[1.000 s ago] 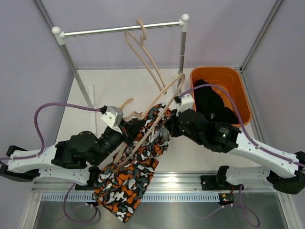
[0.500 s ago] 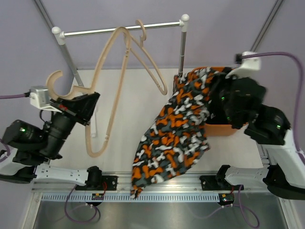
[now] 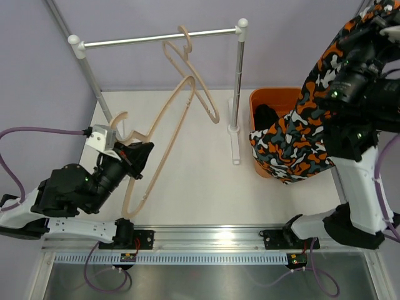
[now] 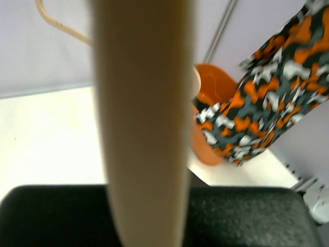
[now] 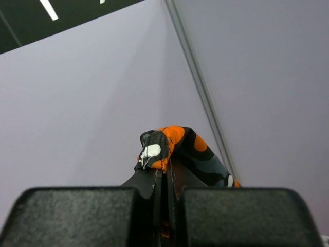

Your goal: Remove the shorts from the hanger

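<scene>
Patterned shorts [image 3: 300, 134], blotched orange, black, grey and white, hang free of any hanger from the right gripper [image 5: 163, 180]. Its jaws are pressed tight together on a bunched fold of the cloth, with no gap between them in the right wrist view. The right arm is raised high at the far right of the cell. The cloth drapes down from it over the orange bin [image 3: 275, 92], covering the bin's right side in the overhead view. Whether the hem touches the bin cannot be told.

Black shorts [image 3: 265, 115] lie crumpled inside the bin, at its left side.

On the left, the left gripper [image 3: 139, 153] is clamped narrow on a beige hanger [image 4: 144, 128]. The hanger is bare, and its long arm reaches up and to the right towards the rack. The left wrist view is filled by this bar, with the patterned shorts and the bin beyond it.

A second bare hanger [image 3: 185, 39] hooks over the metal rail [image 3: 156, 37] of the rack, which stands on the white table [image 3: 187, 187].
</scene>
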### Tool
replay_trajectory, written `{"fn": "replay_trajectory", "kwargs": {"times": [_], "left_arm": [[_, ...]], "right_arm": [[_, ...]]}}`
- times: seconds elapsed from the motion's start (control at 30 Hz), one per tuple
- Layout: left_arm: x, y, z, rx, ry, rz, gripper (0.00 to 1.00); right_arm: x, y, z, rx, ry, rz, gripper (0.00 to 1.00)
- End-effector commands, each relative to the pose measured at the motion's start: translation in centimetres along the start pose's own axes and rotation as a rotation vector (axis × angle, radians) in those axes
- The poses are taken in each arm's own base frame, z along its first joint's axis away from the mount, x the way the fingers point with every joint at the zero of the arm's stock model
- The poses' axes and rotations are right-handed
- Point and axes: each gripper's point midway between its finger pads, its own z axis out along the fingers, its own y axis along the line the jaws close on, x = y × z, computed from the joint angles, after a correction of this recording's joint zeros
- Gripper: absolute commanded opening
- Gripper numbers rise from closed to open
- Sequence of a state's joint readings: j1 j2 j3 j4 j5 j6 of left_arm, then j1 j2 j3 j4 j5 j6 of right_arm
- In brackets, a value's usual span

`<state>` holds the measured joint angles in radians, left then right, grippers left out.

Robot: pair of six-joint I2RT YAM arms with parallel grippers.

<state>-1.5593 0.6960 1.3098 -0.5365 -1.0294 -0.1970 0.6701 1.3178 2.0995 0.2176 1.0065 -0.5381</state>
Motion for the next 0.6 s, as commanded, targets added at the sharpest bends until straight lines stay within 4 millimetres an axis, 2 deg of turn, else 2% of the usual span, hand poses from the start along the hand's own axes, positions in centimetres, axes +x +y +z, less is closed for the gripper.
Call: {"fn": "replay_trajectory", "kwargs": {"times": [0.0, 0.03, 0.07, 0.1, 0.17, 0.2, 0.23, 0.27, 0.4, 0.5, 0.53, 0.57], "left_arm": [[1.4, -0.1, -0.3, 0.015, 0.032, -0.044, 0.00], [1.7, -0.1, -0.4, 0.018, 0.040, -0.044, 0.00], [2.1, 0.0, -0.4, 0.017, 0.048, -0.049, 0.00], [2.6, 0.3, -0.6, 0.016, 0.064, -0.031, 0.00], [3.0, 0.7, -0.7, 0.002, 0.075, -0.039, 0.00], [3.2, 0.8, -0.8, 0.003, 0.081, -0.037, 0.00], [3.6, 0.9, -1.0, 0.011, 0.087, -0.035, 0.00], [3.9, 0.9, -1.0, 0.011, 0.094, -0.042, 0.00], [5.4, 1.1, -1.2, 0.015, 0.132, -0.006, 0.00], [6.1, 0.7, -1.0, 0.026, 0.148, 0.017, 0.00], [6.3, 0.5, -1.0, 0.031, 0.155, 0.026, 0.00], [6.6, 0.4, -0.9, 0.031, 0.160, 0.040, 0.00]], "right_arm": [[-0.6, 2.0, 2.9, 0.014, -0.118, -0.010, 0.00], [-2.6, 0.8, 3.7, 0.047, -0.164, 0.019, 0.00], [-3.1, 1.2, 4.3, 0.034, -0.187, 0.058, 0.00], [-2.2, 1.9, 5.2, 0.035, -0.191, 0.061, 0.00], [-3.5, 0.4, 5.9, 0.082, -0.249, 0.159, 0.00], [-3.1, 0.4, 6.5, 0.094, -0.255, 0.174, 0.00], [-4.6, -0.3, 6.6, 0.103, -0.291, 0.218, 0.00], [-4.5, -0.3, 7.3, 0.113, -0.319, 0.233, 0.00], [-6.2, -1.2, 7.8, 0.139, -0.444, 0.301, 0.00], [-8.3, -1.7, 7.7, 0.124, -0.549, 0.367, 0.00], [-9.6, -2.1, 7.3, 0.121, -0.584, 0.403, 0.00], [-9.8, -2.1, 7.3, 0.111, -0.600, 0.429, 0.00]]}}
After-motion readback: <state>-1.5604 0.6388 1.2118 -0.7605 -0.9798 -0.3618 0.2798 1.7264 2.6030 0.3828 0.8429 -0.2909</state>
